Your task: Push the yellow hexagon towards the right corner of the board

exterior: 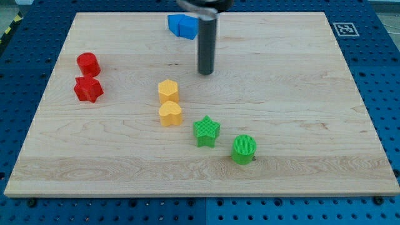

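There is only one view. The camera stands above the wooden board (262,94) and looks down on it at a slant, from the side of the board's near long edge. The far edge looks shorter than the near one. The camera is far enough to show nearly the whole board, with some blue table (381,75) around it. The rod (206,44) comes in from the view's top, where the frame cuts it off.
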